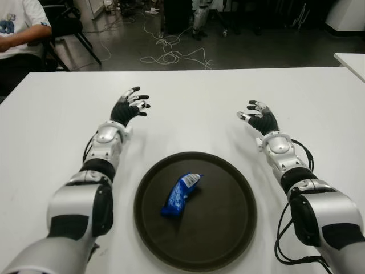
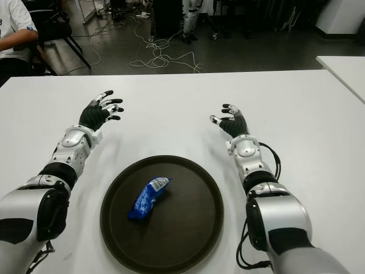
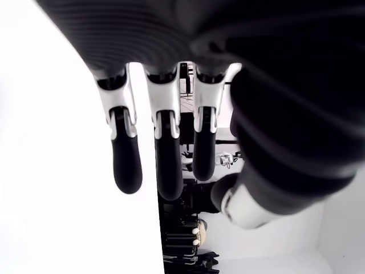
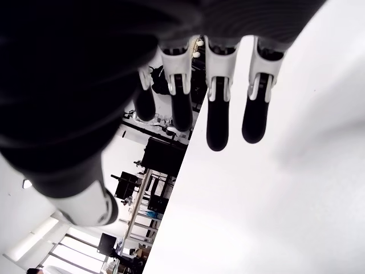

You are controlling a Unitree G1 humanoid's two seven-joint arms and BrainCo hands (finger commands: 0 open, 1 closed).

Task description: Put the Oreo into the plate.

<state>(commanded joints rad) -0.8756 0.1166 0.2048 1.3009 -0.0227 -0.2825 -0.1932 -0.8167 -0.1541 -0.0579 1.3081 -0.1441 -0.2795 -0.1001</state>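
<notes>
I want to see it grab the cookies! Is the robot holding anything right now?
No. Both the left hand and right hand are open and empty; the Oreo pack lies in the plate.

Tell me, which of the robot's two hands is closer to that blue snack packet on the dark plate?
The left hand, though only slightly: the Oreo packet lies left of the plate's middle. The right hand is farther. Both are open and empty.

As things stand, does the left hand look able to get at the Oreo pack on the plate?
Probably yes. The left hand is open and empty, beyond the plate on its left side. The Oreo pack lies uncovered in the plate's middle, nothing between them; the right hand is well clear.
</notes>
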